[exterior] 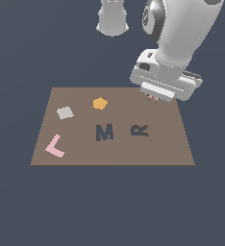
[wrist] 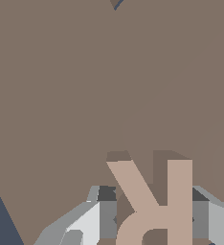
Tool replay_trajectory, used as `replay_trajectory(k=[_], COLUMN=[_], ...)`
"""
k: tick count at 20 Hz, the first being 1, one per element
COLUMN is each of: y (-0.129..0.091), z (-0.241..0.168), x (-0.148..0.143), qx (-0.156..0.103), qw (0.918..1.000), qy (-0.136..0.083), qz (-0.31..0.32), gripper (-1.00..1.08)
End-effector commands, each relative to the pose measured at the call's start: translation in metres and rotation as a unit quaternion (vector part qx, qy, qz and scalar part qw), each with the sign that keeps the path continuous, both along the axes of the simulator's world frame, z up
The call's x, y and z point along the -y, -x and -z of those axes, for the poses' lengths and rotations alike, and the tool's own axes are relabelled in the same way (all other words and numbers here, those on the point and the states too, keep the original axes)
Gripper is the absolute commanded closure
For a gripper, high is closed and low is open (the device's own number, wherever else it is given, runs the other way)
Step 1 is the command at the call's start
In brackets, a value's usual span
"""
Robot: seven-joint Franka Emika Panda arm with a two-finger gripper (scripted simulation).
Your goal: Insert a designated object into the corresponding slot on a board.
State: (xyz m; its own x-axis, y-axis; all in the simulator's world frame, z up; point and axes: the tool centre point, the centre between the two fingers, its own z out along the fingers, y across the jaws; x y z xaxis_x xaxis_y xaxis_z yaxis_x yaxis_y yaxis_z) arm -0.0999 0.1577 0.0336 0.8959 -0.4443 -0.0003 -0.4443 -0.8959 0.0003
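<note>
The tan R piece (wrist: 157, 206), pinched in the end effector (exterior: 154, 99) over the board's (exterior: 76, 158) far right, should travel nearward, aligned squarely above the R-shaped slot (exterior: 140, 130) before lowering.

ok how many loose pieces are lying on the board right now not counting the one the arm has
3: a grey square and an orange pentagon toward the far side on the exterior view's left, and a pink L piece at the near-left corner. The claw may hide others.
</note>
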Motion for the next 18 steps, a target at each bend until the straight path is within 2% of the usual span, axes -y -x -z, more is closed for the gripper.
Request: replay_trajectory(k=[1, 11, 15, 18], y=[0.000, -0.003, -0.006, -0.010], z=[0.000, -0.001, -0.001, -0.002], x=[0.002, 0.017, 0.026, 0.034], qx=[0.000, 0.000, 0.000, 0.000], qw=[1.0000, 0.9956, 0.9894, 0.9817], qy=[0.000, 0.000, 0.000, 0.000], qz=[-0.010, -0.094, -0.146, -0.190], gripper=[1.08, 1.08, 1.08, 1.08])
